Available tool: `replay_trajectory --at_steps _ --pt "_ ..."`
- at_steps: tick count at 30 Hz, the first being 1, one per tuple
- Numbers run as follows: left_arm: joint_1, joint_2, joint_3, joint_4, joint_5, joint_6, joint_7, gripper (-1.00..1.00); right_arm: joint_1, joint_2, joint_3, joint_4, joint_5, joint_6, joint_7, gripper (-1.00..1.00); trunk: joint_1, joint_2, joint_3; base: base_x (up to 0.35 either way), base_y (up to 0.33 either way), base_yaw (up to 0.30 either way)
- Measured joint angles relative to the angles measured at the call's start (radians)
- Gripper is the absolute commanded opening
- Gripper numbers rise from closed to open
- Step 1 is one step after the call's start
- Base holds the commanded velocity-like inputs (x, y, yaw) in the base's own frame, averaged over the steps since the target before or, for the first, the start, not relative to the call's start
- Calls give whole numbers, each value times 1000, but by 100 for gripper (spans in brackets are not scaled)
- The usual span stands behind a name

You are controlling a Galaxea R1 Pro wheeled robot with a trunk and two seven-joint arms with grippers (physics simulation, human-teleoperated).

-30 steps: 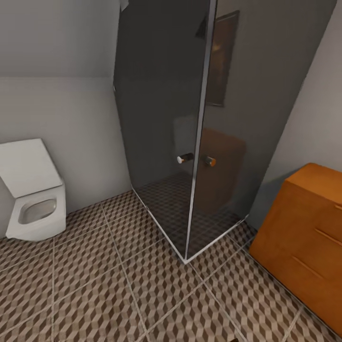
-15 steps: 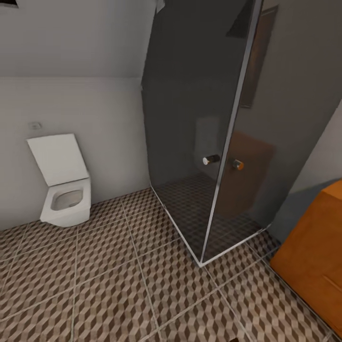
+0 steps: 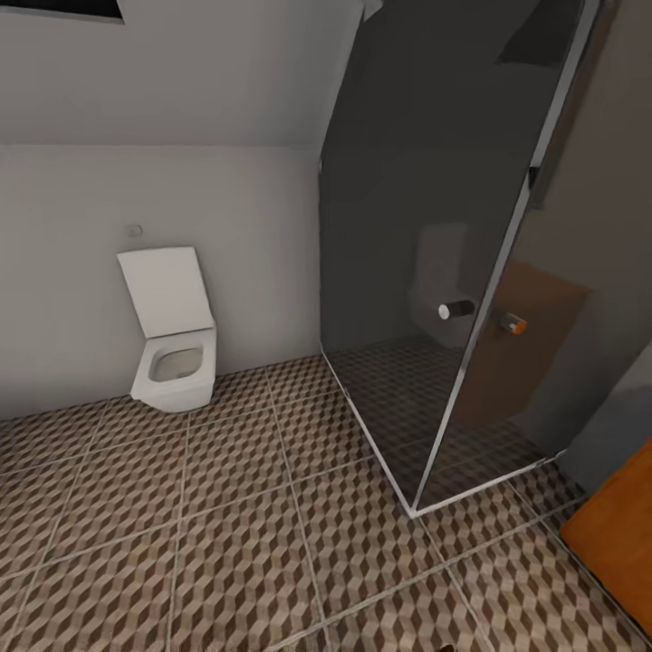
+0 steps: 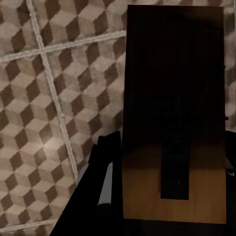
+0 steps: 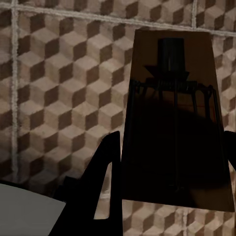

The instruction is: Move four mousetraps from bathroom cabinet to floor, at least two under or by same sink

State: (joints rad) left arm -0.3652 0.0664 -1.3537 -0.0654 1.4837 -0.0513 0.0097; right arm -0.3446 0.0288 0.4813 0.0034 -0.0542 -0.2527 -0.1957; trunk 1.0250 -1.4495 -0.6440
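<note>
From the head camera I see the floor point(image 3: 208, 534) spread across the lower frame, brown-and-beige cube tiles with pale grout, running up to a grey wall point(image 3: 181, 226). To the right stands a dark glass shower point(image 3: 435, 272) with a chrome-edged door and a round knob point(image 3: 455, 310); its corner meets the tiles near the middle right. At the far right edge I catch a slice of the orange-brown cabinet point(image 3: 616, 552), just beside the shower's base. A white square toilet point(image 3: 175, 362) sits against the wall, lid raised, well apart from the shower. On my left wrist camera, the left end effector point(image 4: 167, 196) is closed onto a mousetrap point(image 4: 174, 147), its dark fingers point(image 4: 105, 182) pressed against the board's long sides, the trap held above the tiles with its dark metal bar along the middle. On my right wrist camera, the right end effector point(image 5: 172, 191) likewise clamps a second trap point(image 5: 174, 123), fingers point(image 5: 105, 172) tight on both edges, wire parts visible on its shadowed wooden face, above the floor.
</note>
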Motion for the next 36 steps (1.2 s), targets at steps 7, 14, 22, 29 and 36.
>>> replay_trajectory --at_steps 7,14,22,29,36 --pt "0 -1 0 0 0 0 0 -100 0 -1 -2 2 -5 8 -3 -100 0 0 -6 0 0 266" --pt "0 -1 0 0 0 0 0 -100 0 -3 -3 3 -5 12 -4 -100 0 0 -12 0 0 258" --pt "0 0 0 0 0 0 0 -100 0 -2 -2 3 -5 11 -4 -100 0 0 -21 0 0 243" --pt "0 -1 0 0 0 0 0 -100 0 0 0 2 1 7 -3 -100 0 0 -28 0 0 248" --pt "0 0 0 0 0 0 0 -100 0 -1 1 2 6 4 -2 -100 0 0 -30 0 0 279"
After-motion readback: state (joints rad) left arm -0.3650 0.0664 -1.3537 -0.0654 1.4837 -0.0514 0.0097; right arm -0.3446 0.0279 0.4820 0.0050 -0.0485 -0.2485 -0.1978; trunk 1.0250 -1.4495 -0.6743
